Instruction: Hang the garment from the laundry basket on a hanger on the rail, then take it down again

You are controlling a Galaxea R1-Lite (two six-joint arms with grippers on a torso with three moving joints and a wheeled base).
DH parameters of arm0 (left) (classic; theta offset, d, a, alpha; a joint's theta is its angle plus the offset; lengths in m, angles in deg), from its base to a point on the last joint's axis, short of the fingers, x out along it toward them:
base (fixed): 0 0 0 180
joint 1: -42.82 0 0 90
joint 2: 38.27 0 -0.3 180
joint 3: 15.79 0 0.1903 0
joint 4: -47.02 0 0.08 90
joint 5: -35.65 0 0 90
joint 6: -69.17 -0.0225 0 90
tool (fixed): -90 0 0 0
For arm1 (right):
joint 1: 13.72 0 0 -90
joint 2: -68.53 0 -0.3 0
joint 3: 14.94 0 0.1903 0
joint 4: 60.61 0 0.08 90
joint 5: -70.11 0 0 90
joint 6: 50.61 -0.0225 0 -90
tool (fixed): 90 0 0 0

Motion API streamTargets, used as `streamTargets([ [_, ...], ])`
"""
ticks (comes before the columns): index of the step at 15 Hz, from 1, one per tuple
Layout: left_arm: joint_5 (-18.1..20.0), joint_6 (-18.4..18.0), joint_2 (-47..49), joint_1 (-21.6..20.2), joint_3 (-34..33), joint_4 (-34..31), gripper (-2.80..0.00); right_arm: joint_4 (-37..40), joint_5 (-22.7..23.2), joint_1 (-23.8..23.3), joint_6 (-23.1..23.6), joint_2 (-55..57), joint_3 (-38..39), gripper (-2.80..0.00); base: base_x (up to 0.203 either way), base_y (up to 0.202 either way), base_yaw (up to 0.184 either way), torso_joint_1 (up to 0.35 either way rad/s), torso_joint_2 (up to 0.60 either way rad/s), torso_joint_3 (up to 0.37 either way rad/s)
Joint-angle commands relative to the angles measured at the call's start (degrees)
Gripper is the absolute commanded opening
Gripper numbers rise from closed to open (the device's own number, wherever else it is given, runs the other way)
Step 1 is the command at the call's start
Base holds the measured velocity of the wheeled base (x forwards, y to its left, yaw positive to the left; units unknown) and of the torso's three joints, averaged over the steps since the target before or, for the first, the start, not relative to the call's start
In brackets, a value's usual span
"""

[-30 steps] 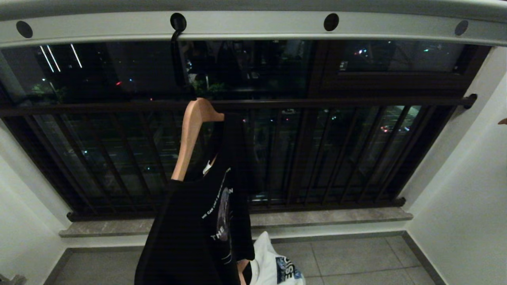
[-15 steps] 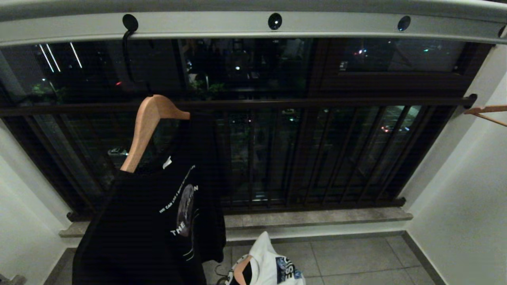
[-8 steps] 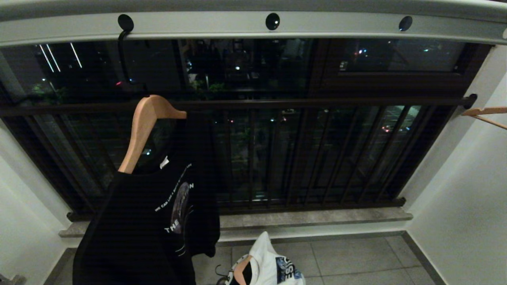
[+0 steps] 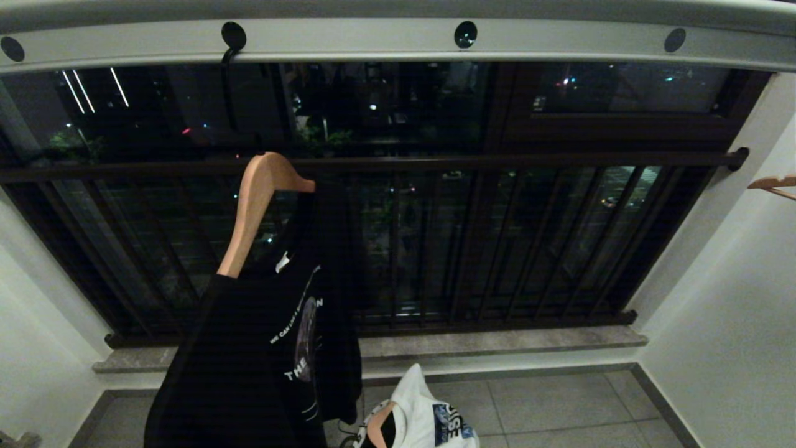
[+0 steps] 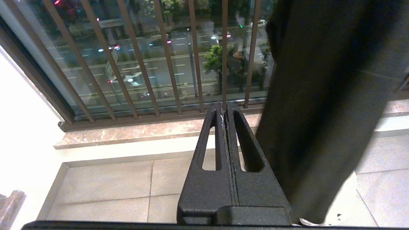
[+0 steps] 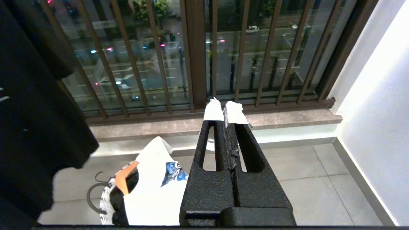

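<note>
At 11 o'clock under the rail (image 4: 398, 40), a black T-shirt (image 4: 261, 354) hung on a wooden hanger (image 4: 258, 205); hanging appeared done; take-down required an arm to rise; left gripper (image 5: 223, 110) and right gripper (image 6: 225, 108) were pressed together, empty; laundry basket (image 6: 105, 204) sat at 6 o'clock; compared with half a second earlier, hanger and rail holes sat further right.

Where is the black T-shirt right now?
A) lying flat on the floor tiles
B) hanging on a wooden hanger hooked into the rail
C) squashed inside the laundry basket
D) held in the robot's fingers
B: the black T-shirt hangs from the wooden hanger, whose dark hook sits in a hole of the rail; both grippers are shut on nothing.
</note>
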Motion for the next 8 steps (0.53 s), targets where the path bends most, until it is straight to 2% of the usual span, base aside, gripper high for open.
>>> streamTargets([
  [1,0.0,0.0,-0.1,0.0,-0.1,0.0,-2.80,0.0,0.0,0.0,0.0,0.1,0.0,-2.80,0.000,0.000,0.000,0.000,0.00,0.000],
  [8,0.0,0.0,-0.1,0.0,-0.1,0.0,-2.80,0.0,0.0,0.0,0.0,0.1,0.0,-2.80,0.000,0.000,0.000,-0.046,0.09,0.049],
])
